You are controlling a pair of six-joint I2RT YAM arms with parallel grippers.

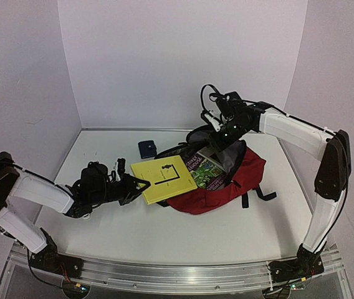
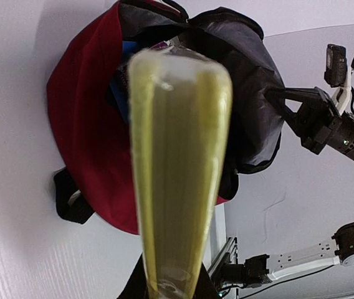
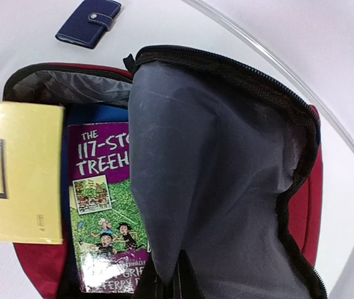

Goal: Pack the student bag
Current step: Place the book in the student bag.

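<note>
Left hand (image 1: 142, 183) pinches yellow book (image 1: 166, 176), right hand (image 1: 218, 137) bag (image 1: 247, 173)

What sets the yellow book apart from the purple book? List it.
Cover: the yellow book is plain yellow with a black drawing; the purple book has a busy illustrated cover.
Place: the purple book lies inside the bag; the yellow book lies partly over its edge.
Hold: the left end effector grips the yellow book; nothing grips the purple book.
Shared: both lie roughly flat.
</note>
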